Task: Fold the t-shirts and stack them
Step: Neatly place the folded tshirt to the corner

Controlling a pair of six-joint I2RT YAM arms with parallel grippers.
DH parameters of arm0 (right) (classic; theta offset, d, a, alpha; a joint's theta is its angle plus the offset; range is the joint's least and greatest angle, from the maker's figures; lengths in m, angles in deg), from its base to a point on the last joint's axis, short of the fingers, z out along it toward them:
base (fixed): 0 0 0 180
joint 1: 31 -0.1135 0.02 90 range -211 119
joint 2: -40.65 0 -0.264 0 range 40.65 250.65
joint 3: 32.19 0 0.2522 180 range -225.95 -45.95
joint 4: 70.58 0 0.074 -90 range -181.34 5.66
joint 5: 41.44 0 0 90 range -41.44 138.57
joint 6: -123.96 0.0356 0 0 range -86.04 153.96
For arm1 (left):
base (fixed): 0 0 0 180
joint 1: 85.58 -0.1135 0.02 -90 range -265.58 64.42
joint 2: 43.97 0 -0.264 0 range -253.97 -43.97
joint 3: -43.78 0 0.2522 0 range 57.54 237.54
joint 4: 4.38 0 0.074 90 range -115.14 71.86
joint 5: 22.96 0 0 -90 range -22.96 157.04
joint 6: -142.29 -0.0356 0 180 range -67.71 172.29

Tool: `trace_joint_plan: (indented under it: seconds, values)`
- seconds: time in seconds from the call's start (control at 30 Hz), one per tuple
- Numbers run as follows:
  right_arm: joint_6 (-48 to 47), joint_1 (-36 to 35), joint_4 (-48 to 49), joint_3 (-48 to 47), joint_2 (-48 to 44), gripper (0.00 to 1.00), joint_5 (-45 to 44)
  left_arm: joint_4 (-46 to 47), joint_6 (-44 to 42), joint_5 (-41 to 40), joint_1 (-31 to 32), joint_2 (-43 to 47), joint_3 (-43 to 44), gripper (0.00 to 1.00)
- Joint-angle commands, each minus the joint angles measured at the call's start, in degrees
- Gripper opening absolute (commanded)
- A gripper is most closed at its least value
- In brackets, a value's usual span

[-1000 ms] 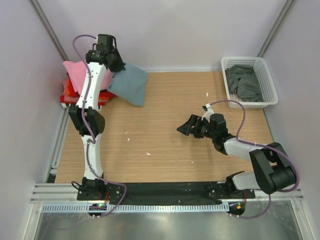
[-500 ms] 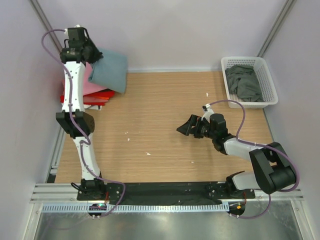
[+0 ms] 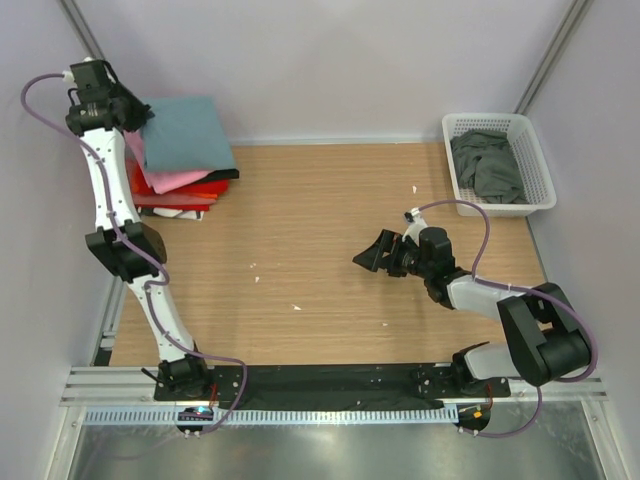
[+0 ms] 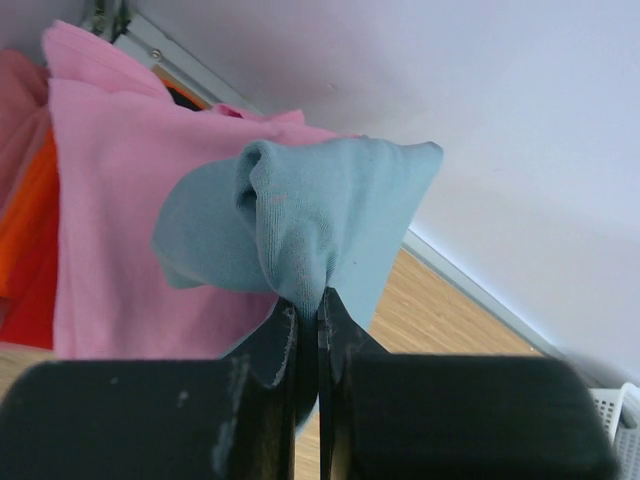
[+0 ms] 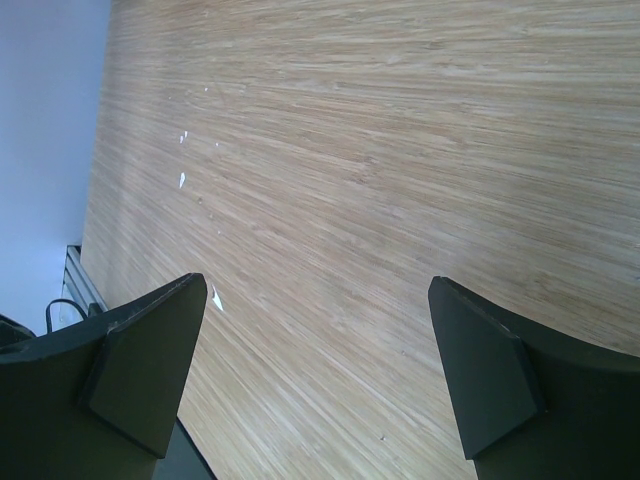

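Left arm has swung out over the past second from above the stack to the far-left corner of the bench (image 3: 330,220). It has dragged the folded blue shirt (image 3: 190,130) along. A second ago that shirt hung off the stack's right side toward the bench middle; it now hangs from the gripper over the pink shirt (image 3: 165,180), which sits on the red shirt (image 3: 190,192).

Left gripper (image 4: 308,310): jaws nearly together, pinching a bunched corner of the blue cloth, not yet let go.

Right gripper (image 3: 375,255): jaws wide, nothing between them, low over bare wood right of bench centre. No change in its position.

Basket (image 3: 500,208) at the far-right corner holds a crumpled grey-green shirt (image 3: 488,165).

Judgement: placing of the blue shirt is still under way. The risk is lifting its pinched corner on release. The basket shirt probably comes next.
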Motion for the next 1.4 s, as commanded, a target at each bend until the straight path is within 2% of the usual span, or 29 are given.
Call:
trace_joint_plan:
  seconds: [0.0, 0.2, 0.47, 0.77, 0.97, 1.07, 1.1, 1.17, 1.2, 1.3, 1.37]
  values:
    - [0.07, -0.22, 2.99, -1.1, 0.44, 1.0, 0.41, 4.83, -1.7, 0.08, -0.69, 2.77, 0.72, 0.0]
    - [0.07, -0.22, 2.9, -1.19, 0.53, 1.0, 0.5, 4.04, -6.72, -7.12, -1.92, -0.83, -0.08, 0.0]
    - [0.16, -0.22, 2.82, -1.54, 1.06, 1.0, 0.68, 2.81, -7.95, -7.92, -4.29, -9.26, 0.36, 0.0]
    - [-0.1, -0.22, 2.55, -1.89, 1.59, 1.0, 1.03, 3.24, -10.5, -14.86, -5.52, -14.89, 2.38, 0.0]
    - [-0.01, -0.22, 2.46, -1.98, 1.76, 1.0, 1.12, 2.54, -11.38, -15.48, -5.52, -19.2, 2.39, 0.0]
    - [0.07, -0.22, 2.47, -2.07, 1.85, 1.0, 1.12, 2.01, -11.21, -14.43, -5.61, -19.73, 2.47, 0.07]
    - [-0.01, -0.14, 2.38, -2.16, 2.02, 1.0, 1.12, 1.93, -11.2, -13.9, -5.61, -19.56, 2.56, 0.18]
    - [-0.01, -0.22, 2.46, -2.16, 1.94, 1.0, 1.12, 2.01, -10.94, -13.55, -5.61, -18.16, 2.39, 0.29]
    - [-0.01, -0.22, 2.46, -2.16, 1.94, 1.0, 1.12, 2.27, -10.85, -13.2, -5.61, -17.45, 2.39, 0.39]
    - [-0.01, -0.31, 2.55, -1.98, 1.76, 1.0, 1.12, 2.8, -10.15, -13.37, -5.7, -14.64, 1.16, 0.55]
    - [-0.01, -0.22, 2.73, -1.81, 1.5, 1.0, 1.03, 2.89, -9.98, -13.72, -5.78, -13.32, -0.07, 0.59]
